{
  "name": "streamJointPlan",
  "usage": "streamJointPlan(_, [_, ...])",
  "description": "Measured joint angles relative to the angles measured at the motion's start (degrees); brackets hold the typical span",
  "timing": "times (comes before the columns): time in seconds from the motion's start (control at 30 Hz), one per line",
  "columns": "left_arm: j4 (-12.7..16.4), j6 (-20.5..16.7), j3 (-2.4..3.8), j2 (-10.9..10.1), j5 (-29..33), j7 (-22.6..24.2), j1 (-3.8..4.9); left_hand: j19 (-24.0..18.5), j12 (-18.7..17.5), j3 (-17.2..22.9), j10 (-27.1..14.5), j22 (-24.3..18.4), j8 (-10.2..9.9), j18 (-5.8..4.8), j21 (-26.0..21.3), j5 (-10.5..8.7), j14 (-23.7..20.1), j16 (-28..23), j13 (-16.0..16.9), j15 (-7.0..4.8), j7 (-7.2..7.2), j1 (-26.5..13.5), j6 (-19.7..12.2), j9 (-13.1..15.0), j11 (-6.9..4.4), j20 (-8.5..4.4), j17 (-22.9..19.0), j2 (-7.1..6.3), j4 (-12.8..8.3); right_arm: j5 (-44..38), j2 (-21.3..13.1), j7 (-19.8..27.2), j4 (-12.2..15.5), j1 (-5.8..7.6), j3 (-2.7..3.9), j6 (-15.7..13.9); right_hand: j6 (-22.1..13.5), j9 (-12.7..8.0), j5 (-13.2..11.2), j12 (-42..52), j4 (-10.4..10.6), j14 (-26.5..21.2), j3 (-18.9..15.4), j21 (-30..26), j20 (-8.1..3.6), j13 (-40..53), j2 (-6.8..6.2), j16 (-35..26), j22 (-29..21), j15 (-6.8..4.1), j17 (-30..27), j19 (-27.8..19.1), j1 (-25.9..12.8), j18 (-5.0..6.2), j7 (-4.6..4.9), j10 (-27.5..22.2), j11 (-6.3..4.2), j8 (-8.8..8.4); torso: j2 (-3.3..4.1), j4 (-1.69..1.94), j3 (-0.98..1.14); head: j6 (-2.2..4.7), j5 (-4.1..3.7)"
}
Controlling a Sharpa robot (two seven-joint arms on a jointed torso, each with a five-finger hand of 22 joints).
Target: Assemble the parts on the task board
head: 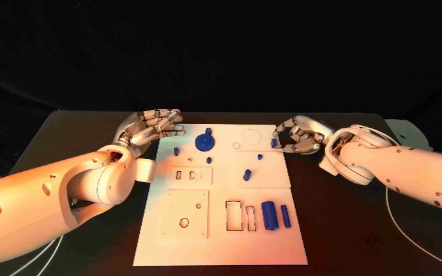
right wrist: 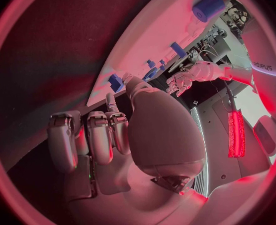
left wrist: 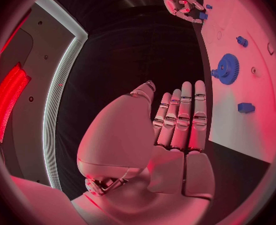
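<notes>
Both hands sit at the far end of the task board [head: 221,237], one off each long edge. My left hand [head: 152,128] hovers just beside the board's far left corner, fingers [left wrist: 188,117] straight and side by side in the left wrist view, holding nothing. My right hand [head: 299,135] is at the board's far right edge with its fingers curled in; a small blue part [head: 274,142] lies on the board right at its fingertips, and in the right wrist view the thumb tip [right wrist: 132,81] is just beside that part [right wrist: 115,82] — I cannot tell whether it is pinched or only touched.

On the board, the blue gear [head: 204,142] lies near the far end, close to my left hand, with a small blue peg [head: 210,160] just nearer me. Another small peg [head: 260,157] and an oval piece [head: 247,174] lie toward the middle. Near the right edge, lower down, a thick blue cylinder [head: 269,215] and a thinner blue bar [head: 285,216] lie side by side — next to two narrow rectangular slots [head: 241,216]. The black desk [head: 350,225] surrounds the board.
</notes>
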Motion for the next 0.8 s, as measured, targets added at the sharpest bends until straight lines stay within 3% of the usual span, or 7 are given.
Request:
streamJointPlan(0.27, [-0.39,0.05,0.00,-0.04,0.00,-0.02,0.00,0.00,0.00,0.00,0.00,0.00,0.00,0.00,0.00,0.00,0.00,0.00,0.00,0.00,0.00,0.00,0.00,0.00,0.00,0.00,0.00,0.00,0.00,-0.22,0.74,-0.39,-0.60,-0.59,-0.01,-0.09,0.82,0.06,0.01,0.23,-0.32,0.00,0.32,0.00,0.00,-0.01,0.31,0.00,-0.01,0.00,0.00,0.00,0.30,0.00,0.00,0.00,0.00,0.23,0.02,0.02,-0.02,-0.14,0.02])
streamJointPlan(0.8, [-0.59,0.14,0.00,-0.16,0.01,-0.10,0.00,0.00,-0.21,0.41,0.00,-0.09,0.00,0.00,0.00,0.00,0.00,-0.27,0.00,0.00,0.00,0.00,0.00,-0.05,0.00,0.00,0.09,0.00,-0.08,-0.30,1.41,-0.64,-0.94,-0.85,-0.02,-0.56,4.35,0.29,-0.58,0.82,-0.46,-0.03,2.80,0.20,0.00,-0.02,1.22,0.00,-0.02,-0.03,-0.01,0.00,-0.16,0.00,-1.04,0.20,-0.24,1.56,-0.01,0.01,-0.04,-0.31,0.09])
